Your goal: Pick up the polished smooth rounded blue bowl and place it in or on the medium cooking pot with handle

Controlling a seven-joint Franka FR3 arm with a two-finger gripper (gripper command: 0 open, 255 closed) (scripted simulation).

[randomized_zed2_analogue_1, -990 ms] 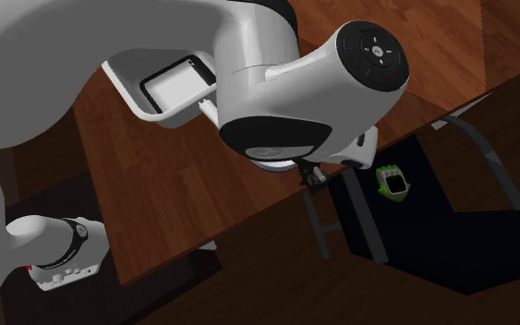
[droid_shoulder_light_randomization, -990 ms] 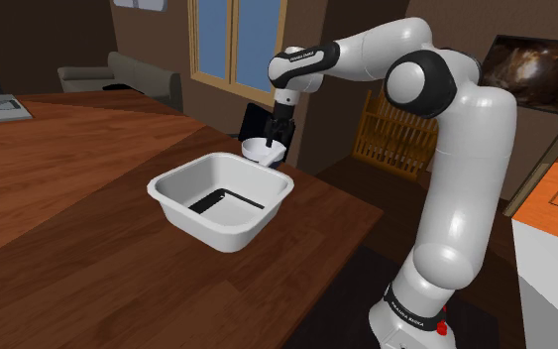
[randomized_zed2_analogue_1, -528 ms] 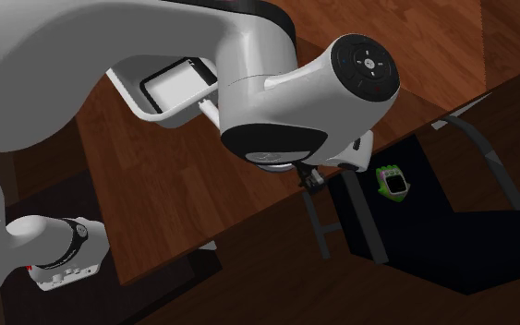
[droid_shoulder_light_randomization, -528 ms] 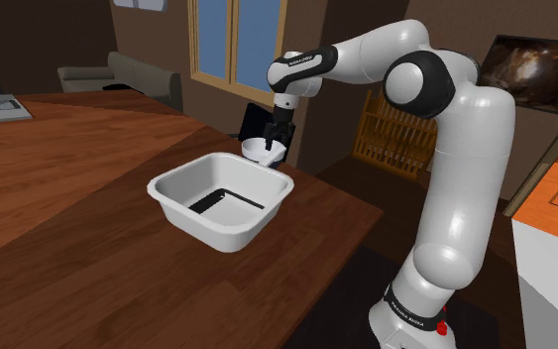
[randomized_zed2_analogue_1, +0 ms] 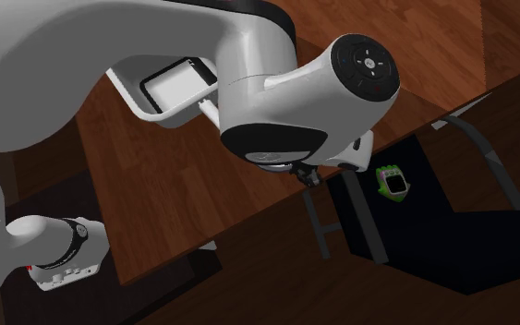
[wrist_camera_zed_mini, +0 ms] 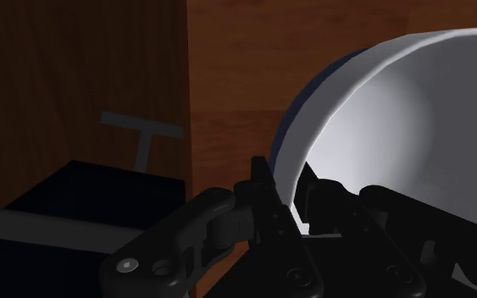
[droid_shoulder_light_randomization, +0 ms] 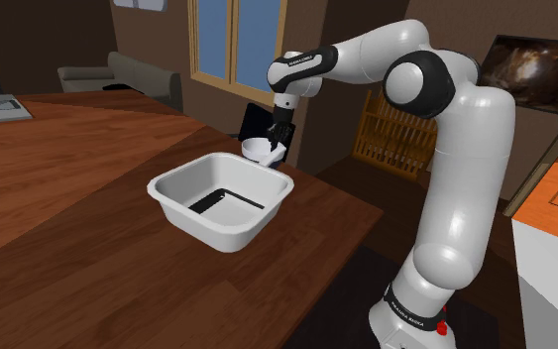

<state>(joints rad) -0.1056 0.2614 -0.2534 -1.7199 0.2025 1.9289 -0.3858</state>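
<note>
The bowl (droid_shoulder_light_randomization: 261, 151) is white inside with a blue outer wall (wrist_camera_zed_mini: 313, 89). It stands on the wooden table near its far edge, just behind the pot. My black gripper (droid_shoulder_light_randomization: 278, 136) comes down onto the bowl's side nearest the table edge. In the wrist view the gripper (wrist_camera_zed_mini: 293, 207) is shut on the bowl's rim, one finger (wrist_camera_zed_mini: 262, 199) outside the wall and the other inside. The pot (droid_shoulder_light_randomization: 203, 227) is a white, squarish, deep vessel with a dark patch on its floor; part of it (randomized_zed2_analogue_1: 130, 90) shows beside the arm in the second exterior view.
The table's edge runs close behind the bowl, with a black chair-like shape (droid_shoulder_light_randomization: 255, 121) just beyond it. A wooden rack (droid_shoulder_light_randomization: 390, 139) stands behind the arm. A small green object (randomized_zed2_analogue_1: 392, 181) lies on a black surface below the table edge.
The fingers have closed onto the bowl's rim. The arm has barely moved and the bowl stands where it was.
</note>
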